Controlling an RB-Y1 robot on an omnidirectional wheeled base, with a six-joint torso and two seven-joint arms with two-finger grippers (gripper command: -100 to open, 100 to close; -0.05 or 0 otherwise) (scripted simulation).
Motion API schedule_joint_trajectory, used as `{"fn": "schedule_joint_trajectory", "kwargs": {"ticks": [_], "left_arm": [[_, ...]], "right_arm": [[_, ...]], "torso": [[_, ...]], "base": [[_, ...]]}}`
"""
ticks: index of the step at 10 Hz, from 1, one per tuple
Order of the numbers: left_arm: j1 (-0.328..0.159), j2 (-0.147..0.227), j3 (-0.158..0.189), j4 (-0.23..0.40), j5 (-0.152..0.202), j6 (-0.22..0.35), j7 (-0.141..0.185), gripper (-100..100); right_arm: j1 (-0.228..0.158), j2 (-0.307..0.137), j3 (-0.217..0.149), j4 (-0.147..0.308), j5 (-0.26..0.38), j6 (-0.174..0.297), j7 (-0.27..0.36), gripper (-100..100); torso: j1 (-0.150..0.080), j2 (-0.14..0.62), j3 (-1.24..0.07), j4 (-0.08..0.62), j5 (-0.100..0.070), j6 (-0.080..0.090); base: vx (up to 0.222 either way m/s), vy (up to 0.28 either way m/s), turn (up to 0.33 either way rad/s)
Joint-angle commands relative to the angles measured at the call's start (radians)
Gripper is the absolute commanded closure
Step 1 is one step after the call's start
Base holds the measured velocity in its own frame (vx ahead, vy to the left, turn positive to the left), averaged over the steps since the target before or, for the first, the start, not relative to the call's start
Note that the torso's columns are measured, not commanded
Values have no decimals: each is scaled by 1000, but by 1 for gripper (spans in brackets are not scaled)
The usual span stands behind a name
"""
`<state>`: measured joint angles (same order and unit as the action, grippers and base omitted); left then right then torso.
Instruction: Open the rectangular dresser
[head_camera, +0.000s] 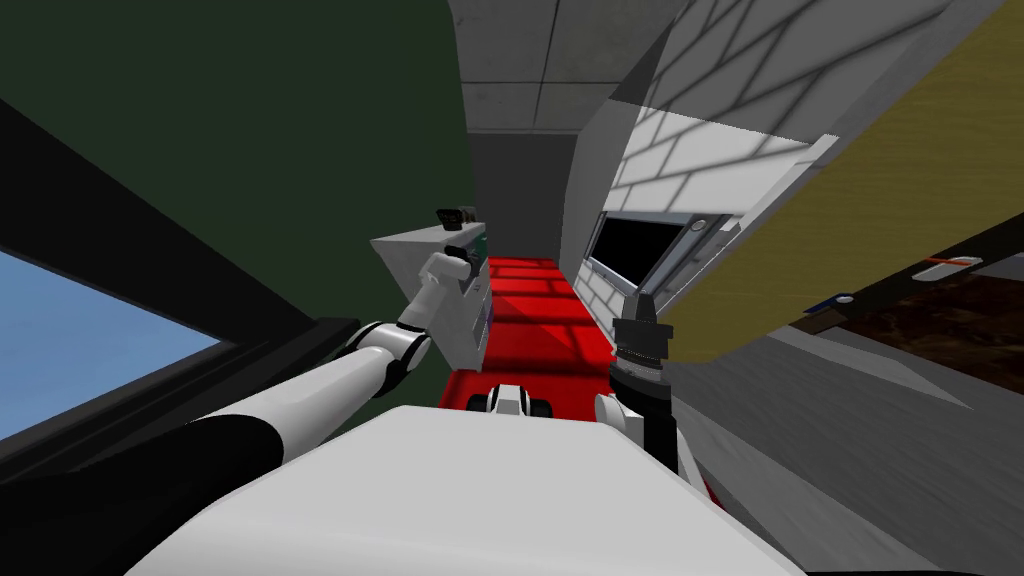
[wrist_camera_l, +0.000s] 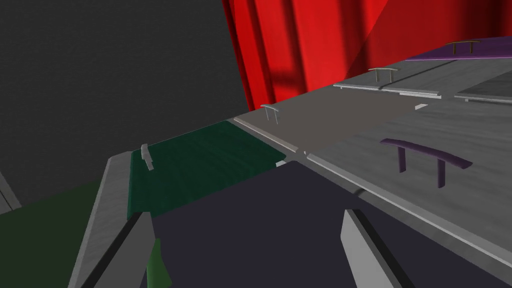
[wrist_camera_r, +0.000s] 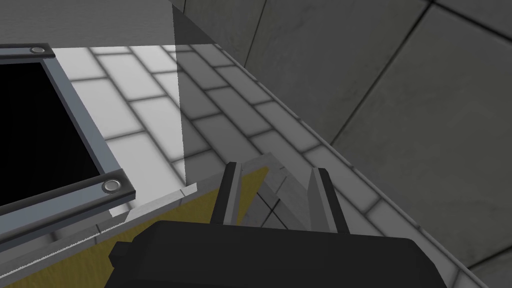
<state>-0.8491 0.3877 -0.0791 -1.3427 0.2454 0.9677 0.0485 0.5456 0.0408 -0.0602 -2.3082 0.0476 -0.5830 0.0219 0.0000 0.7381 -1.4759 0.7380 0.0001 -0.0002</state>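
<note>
While my left arm reaches forward, the left hand (wrist_camera_l: 247, 215) sits close against the dresser (wrist_camera_l: 340, 120) front, released and holding nothing. Purple handle (wrist_camera_l: 425, 156) is just beside it.

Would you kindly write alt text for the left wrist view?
The open left gripper faces a dark drawer front of the dresser; a green drawer and a grey drawer with a purple handle adjoin it, red floor beyond.
</note>
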Motion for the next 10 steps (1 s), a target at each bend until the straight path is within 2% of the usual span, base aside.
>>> {"fn": "schedule_joint_trajectory", "kwargs": {"ticks": [1, 2, 3, 4, 5, 6, 8, 10], "left_arm": [[-61, 14, -6, 53, 11, 64, 1, -100], [-100, 25, -11, 95, 19, 98, 3, -100], [-108, 25, -11, 95, 19, 111, 3, -100], [-148, 37, -16, 136, 27, 147, 4, -100], [-153, 37, -16, 136, 27, 155, 4, -100], [-195, 48, -21, 174, 35, 194, 5, -100], [-234, 59, -25, 209, 42, 236, 6, -100], [-298, 80, -32, 268, 55, 299, 8, -100]], "right_arm": [[0, 0, 0, 0, 0, 0, 0, 0], [0, 0, 0, 0, 0, 0, 0, 0], [0, 0, 0, 0, 0, 0, 0, 0], [0, 0, 0, 0, 0, 0, 0, 0], [0, 0, 0, 0, 0, 0, 0, 0], [0, 0, 0, 0, 0, 0, 0, 0], [0, 0, 0, 0, 0, 0, 0, 0], [0, 0, 0, 0, 0, 0, 0, 0]], "torso": [[0, 0, 0, 0, 0, 0], [0, 0, 0, 0, 0, 0], [0, 0, 0, 0, 0, 0], [0, 0, 0, 0, 0, 0], [0, 0, 0, 0, 0, 0], [0, 0, 0, 0, 0, 0], [1, -1, 0, 0, 0, 0], [2, -1, -1, 0, 0, -1]], "base": [[15, 25, -24], [19, 24, -49], [17, 20, -28], [16, 21, -40], [16, 20, -22], [19, 24, -43], [23, 28, -39], [12, 19, -48]]}}
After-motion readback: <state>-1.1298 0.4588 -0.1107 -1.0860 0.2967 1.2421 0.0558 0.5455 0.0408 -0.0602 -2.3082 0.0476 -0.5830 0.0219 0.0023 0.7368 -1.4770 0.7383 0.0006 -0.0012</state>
